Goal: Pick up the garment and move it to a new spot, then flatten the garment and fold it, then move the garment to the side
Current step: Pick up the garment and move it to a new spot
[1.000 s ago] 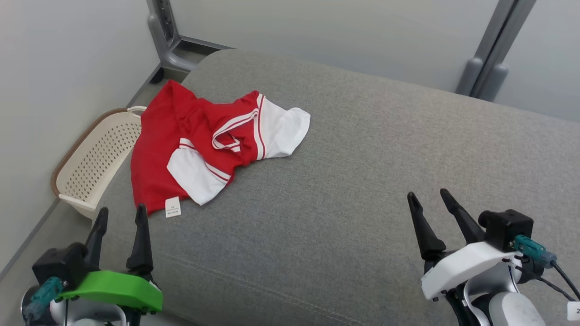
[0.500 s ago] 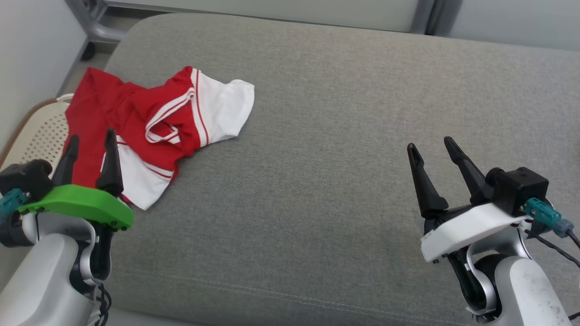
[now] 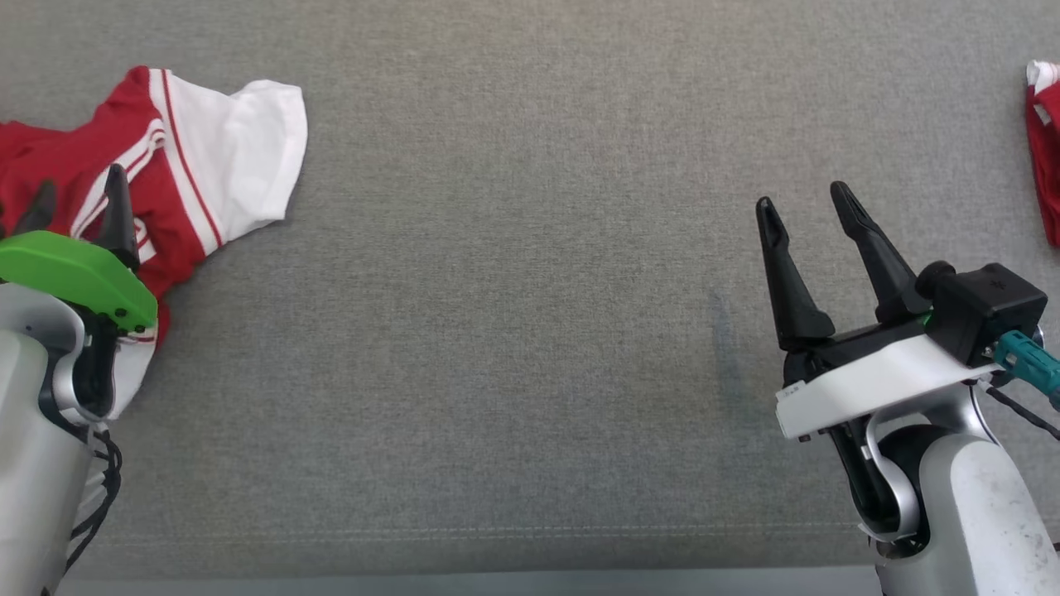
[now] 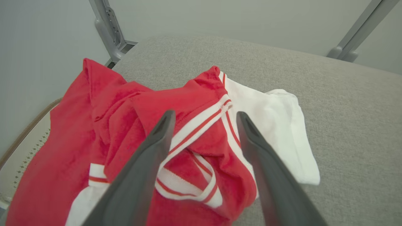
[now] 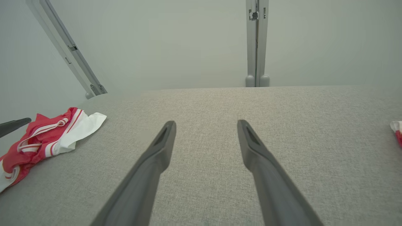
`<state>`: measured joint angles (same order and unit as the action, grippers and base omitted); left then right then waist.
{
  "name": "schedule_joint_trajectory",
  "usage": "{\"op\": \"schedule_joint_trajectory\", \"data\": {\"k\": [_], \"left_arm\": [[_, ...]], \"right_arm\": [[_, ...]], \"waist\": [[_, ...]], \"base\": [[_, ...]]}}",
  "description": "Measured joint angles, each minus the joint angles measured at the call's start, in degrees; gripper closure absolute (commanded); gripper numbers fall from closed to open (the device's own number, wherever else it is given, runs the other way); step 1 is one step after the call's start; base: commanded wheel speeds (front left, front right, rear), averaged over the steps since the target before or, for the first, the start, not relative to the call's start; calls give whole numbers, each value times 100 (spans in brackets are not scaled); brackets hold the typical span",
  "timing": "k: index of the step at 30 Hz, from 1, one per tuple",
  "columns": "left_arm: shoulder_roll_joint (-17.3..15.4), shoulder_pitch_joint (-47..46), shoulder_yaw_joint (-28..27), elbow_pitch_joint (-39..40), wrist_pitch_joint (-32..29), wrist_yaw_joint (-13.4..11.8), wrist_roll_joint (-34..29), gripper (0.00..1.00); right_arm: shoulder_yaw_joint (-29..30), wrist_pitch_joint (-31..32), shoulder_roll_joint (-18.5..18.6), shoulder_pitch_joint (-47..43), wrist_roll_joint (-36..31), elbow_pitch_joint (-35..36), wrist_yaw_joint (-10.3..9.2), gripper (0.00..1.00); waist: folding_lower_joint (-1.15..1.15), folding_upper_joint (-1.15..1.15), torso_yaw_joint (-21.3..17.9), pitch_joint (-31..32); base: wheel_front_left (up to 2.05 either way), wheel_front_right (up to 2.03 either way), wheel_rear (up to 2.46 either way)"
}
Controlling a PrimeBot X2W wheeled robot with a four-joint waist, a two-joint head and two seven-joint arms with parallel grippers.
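While the crumpled red-and-white garment (image 3: 190,157) lies at the far left of the grey cushion (image 3: 513,314), the left gripper (image 3: 76,194) sits directly over it, its 2 dark fingers (image 4: 141,175) spread wide with nothing between them. I cannot tell whether the tips touch the cloth. From the left wrist, those fingers frame the striped collar, 1 white sleeve (image 4: 282,125) spills rightward, and a pale perforated basket (image 4: 19,163) shows just past the garment's left edge. Bare cushion spans the middle. Further right, the right gripper (image 3: 801,199) hangs above open fabric, well apart from the garment, equally wide and empty. Another red-and-white cloth (image 3: 1042,141) lies at the far right edge.
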<state>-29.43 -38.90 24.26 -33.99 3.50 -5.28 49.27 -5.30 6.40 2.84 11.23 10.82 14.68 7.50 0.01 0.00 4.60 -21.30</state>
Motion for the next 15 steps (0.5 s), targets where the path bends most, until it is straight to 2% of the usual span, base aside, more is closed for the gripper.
{"op": "schedule_joint_trajectory", "data": {"k": [6, 12, 15], "left_arm": [[-10, -275, 9, -391, -145, -3, 8, 0], [-89, -471, 12, -878, -358, -179, -11, 0], [-100, -555, -35, -904, -359, -176, 42, 0]], "right_arm": [[-41, -97, 0, 73, 10, -2, 0, 0], [-93, -145, -1, 112, 16, -4, 0, 0], [-103, -146, -1, 118, 15, 1, 0, 0]], "waist": [[0, 0, -242, -391], [0, 0, -485, -775], [0, 0, -541, -884]], "base": [[0, 0, 0], [0, 0, 0], [0, 0, 0]]}}
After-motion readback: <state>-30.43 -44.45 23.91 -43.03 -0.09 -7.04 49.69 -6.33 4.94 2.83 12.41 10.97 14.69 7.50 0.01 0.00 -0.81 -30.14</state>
